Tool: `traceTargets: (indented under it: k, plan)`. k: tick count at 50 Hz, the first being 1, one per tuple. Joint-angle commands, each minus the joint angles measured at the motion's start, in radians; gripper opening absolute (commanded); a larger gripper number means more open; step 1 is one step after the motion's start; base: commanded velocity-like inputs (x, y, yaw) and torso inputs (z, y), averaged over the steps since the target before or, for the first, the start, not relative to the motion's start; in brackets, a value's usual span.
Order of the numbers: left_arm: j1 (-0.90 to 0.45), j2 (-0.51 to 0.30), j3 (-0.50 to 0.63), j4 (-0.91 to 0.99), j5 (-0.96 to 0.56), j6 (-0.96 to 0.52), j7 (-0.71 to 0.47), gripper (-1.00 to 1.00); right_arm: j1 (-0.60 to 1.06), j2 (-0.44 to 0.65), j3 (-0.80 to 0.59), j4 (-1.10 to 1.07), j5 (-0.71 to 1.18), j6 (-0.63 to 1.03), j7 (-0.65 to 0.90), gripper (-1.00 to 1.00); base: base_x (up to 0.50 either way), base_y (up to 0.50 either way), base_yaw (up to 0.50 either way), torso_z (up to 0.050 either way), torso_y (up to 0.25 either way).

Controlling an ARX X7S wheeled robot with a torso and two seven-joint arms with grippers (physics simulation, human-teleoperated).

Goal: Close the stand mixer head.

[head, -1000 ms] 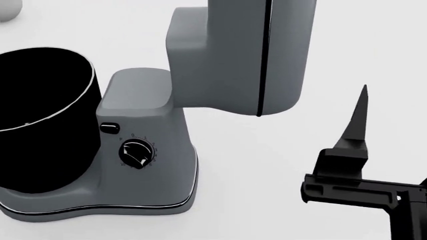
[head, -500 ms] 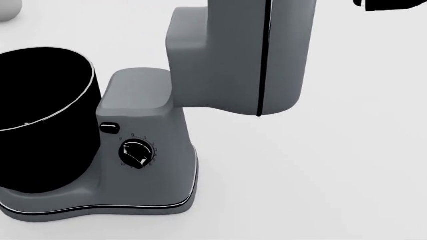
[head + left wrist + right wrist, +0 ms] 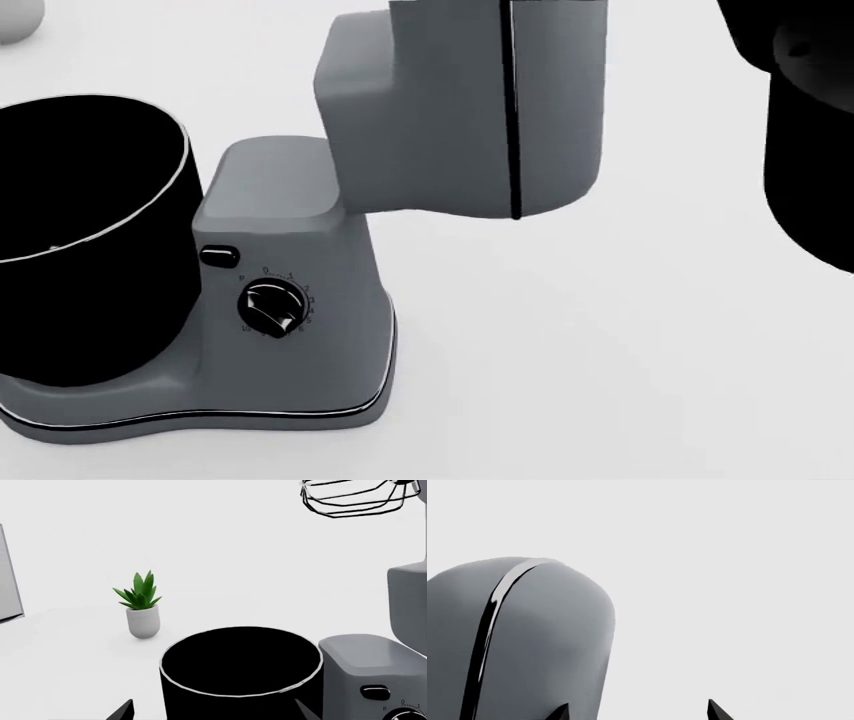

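The white counter (image 3: 601,380) runs into an equally white, featureless backdrop. On it stands the mixer with its black bowl (image 3: 80,240), and the mixer head (image 3: 467,110) is tipped up above the grey column (image 3: 287,250), its whisk (image 3: 353,497) raised. A small potted plant (image 3: 141,607) sits behind the bowl. The right gripper (image 3: 637,712) is beside the head with its tips spread; the left gripper (image 3: 213,715) is also spread.

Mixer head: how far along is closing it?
Done: only the first slight tip down; the mixer head stands tilted up, whisk high above the black bowl. In hand: right hand, fingertips apart, beside the head's rounded end. Left: pushing it down over the bowl.
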Motion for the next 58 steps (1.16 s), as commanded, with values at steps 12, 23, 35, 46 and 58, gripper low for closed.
traceTargets:
  k: [12, 23, 35, 46, 58]
  plan:
    - [0.059, -0.06, -0.012, 0.001, 0.007, 0.076, -0.016, 1.0, -0.066, -0.227, -0.142, 0.193, 0.042, -0.056, -0.244, 1.0, 0.01, 0.0, 0.0, 0.0, 0.0]
    - [0.204, -0.106, -0.114, 0.005, 0.025, 0.165, -0.004, 1.0, -0.131, -0.35, -0.246, 0.229, 0.031, -0.048, -0.263, 1.0, 0.0, 0.0, 0.0, 0.0, 0.0]
    - [0.362, -0.147, -0.221, 0.007, 0.039, 0.263, -0.001, 1.0, -0.109, -0.553, -0.33, 0.45, 0.117, 0.057, -0.309, 1.0, 0.0, 0.0, 0.0, 0.0, 0.0]
    - [0.53, -0.183, -0.312, 0.001, 0.072, 0.37, 0.002, 1.0, -0.096, -0.589, -0.314, 0.507, 0.145, 0.033, -0.271, 1.0, 0.01, 0.01, 0.01, 0.0, 0.0]
    - [0.469, -0.21, -0.214, -0.011, 0.09, 0.39, -0.018, 1.0, -0.137, -0.507, -0.201, 0.399, 0.256, 0.006, -0.158, 1.0, 0.0, 0.0, 0.01, 0.0, 0.0]
